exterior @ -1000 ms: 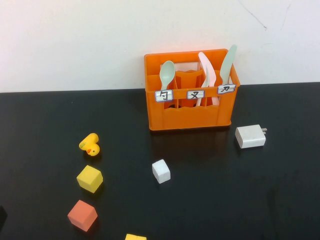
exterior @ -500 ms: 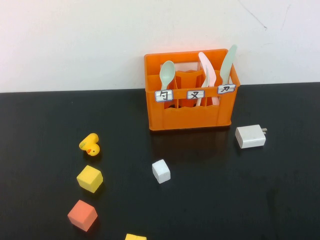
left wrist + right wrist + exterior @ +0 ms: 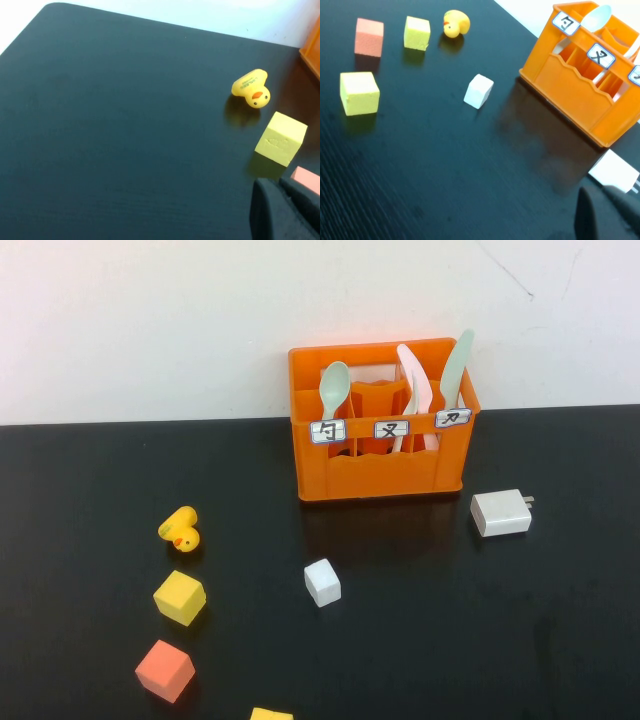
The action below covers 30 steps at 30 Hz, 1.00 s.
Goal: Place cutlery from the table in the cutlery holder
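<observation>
The pale mint-green spoon (image 3: 334, 390) stands bowl up in the left compartment of the orange cutlery holder (image 3: 380, 465), at the back of the black table (image 3: 480, 640). Spoon (image 3: 596, 17) and holder (image 3: 575, 95) also show in the right wrist view. Neither arm shows in the high view. My left gripper (image 3: 272, 185) hovers above the table near a yellow cube, fingers together and empty. My right gripper (image 3: 596, 192) hovers high above the table, fingers close together and empty.
A pink utensil (image 3: 412, 380) and a green knife (image 3: 456, 365) also stand in the holder. A yellow duck (image 3: 180, 530), yellow cube (image 3: 180, 597), red-orange cube (image 3: 165, 670), white cube (image 3: 322, 582) and white charger (image 3: 501, 512) lie on the table. Another yellow cube (image 3: 270, 714) sits at the front edge.
A dark part of the left arm at the lower left corner of the high view has gone out of view. Nothing else has moved.
</observation>
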Motion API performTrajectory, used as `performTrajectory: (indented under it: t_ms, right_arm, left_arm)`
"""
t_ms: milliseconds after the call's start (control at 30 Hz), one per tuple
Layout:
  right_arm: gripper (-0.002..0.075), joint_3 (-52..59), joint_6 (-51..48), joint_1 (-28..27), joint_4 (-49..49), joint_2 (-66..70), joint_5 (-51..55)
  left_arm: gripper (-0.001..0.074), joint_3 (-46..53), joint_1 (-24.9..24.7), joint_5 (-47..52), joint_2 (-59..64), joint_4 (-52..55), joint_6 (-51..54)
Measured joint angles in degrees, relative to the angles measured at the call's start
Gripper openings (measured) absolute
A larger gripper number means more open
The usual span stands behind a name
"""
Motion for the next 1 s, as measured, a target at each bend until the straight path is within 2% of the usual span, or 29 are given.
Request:
performTrajectory:
  t_ms: [1000]
  right_arm:
    - [-0.0002, 0.0, 0.0, -0.41, 0.0, 0.0, 0.0]
  left_arm:
    - [-0.0001, 0.0, 0.09, 0.37, 0.0, 0.6, 0.0]
